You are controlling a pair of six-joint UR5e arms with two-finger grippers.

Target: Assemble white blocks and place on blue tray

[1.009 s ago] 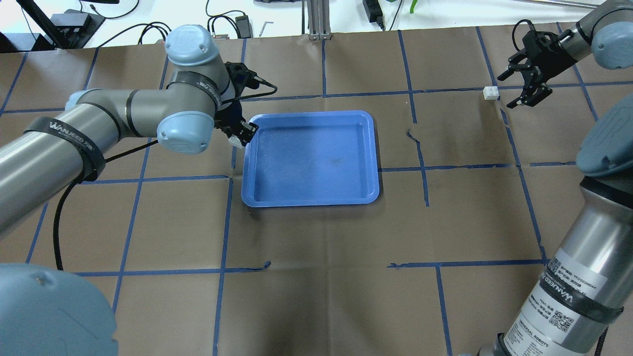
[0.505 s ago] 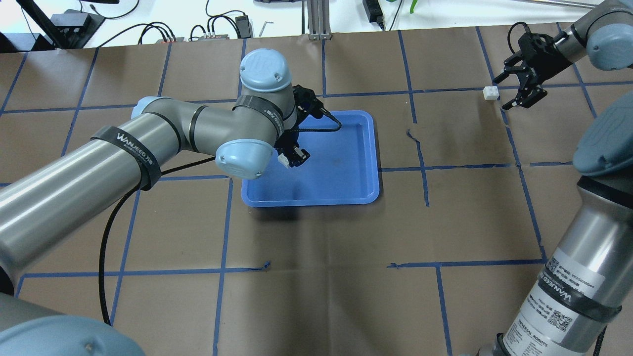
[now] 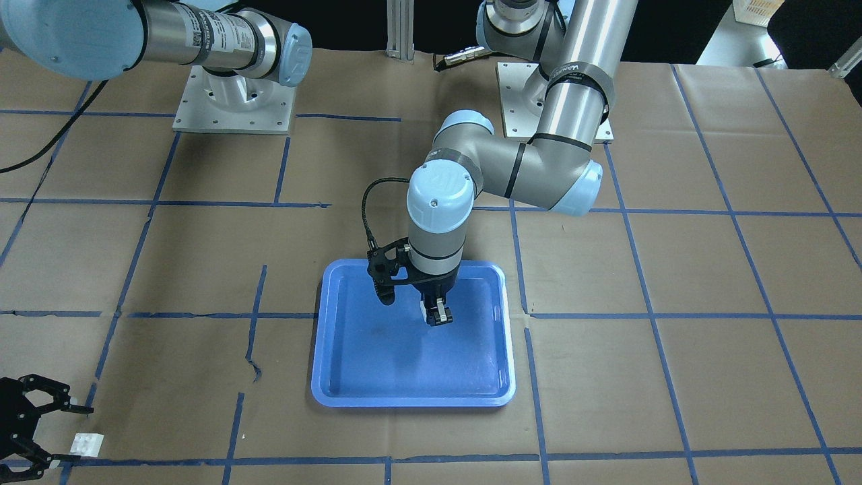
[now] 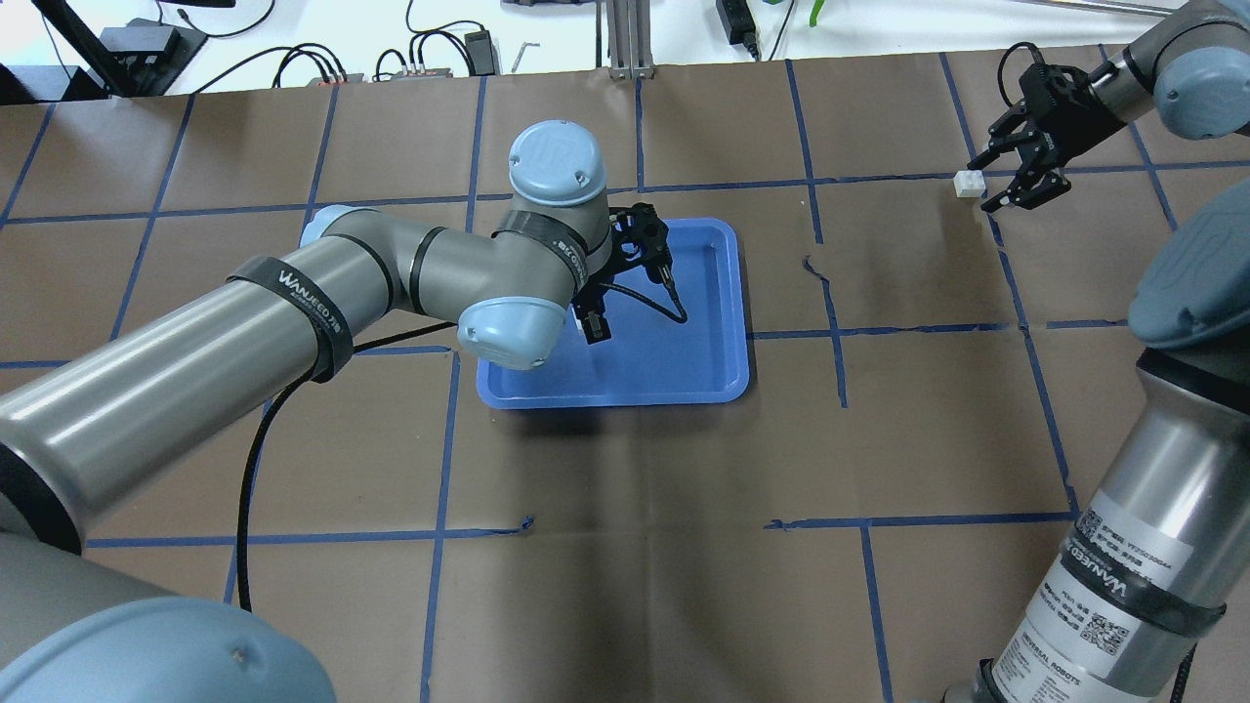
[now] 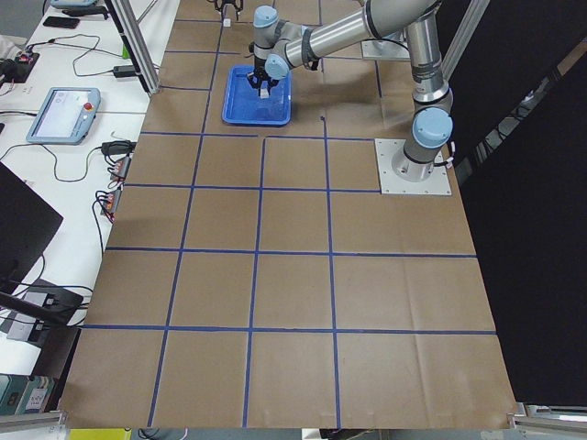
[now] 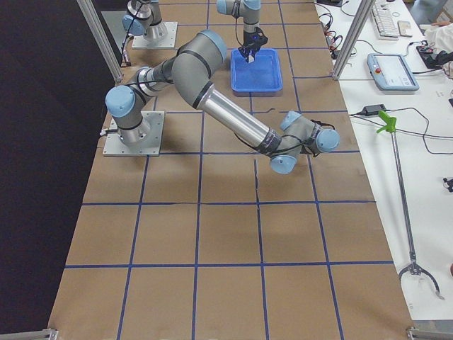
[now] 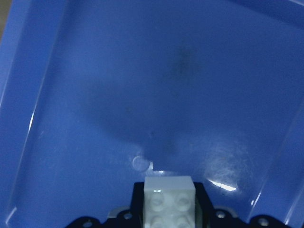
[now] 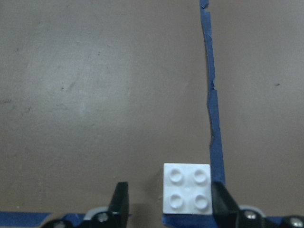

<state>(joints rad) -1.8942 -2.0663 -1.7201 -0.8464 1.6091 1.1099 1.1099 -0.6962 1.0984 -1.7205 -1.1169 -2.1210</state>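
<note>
Jaws of left gripper (image 3: 438,317) clamped on small white square studded plastic brick (image 7: 169,199) over glossy blue rectangular tray (image 3: 350,377); right gripper (image 4: 982,186) spread around second white brick (image 8: 186,194).

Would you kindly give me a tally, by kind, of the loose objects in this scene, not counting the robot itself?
Blue tray: 1
White blocks: 2, a white block held by the left gripper above the tray, and a white block on the table between the right gripper's open fingers
Total: 3
</note>
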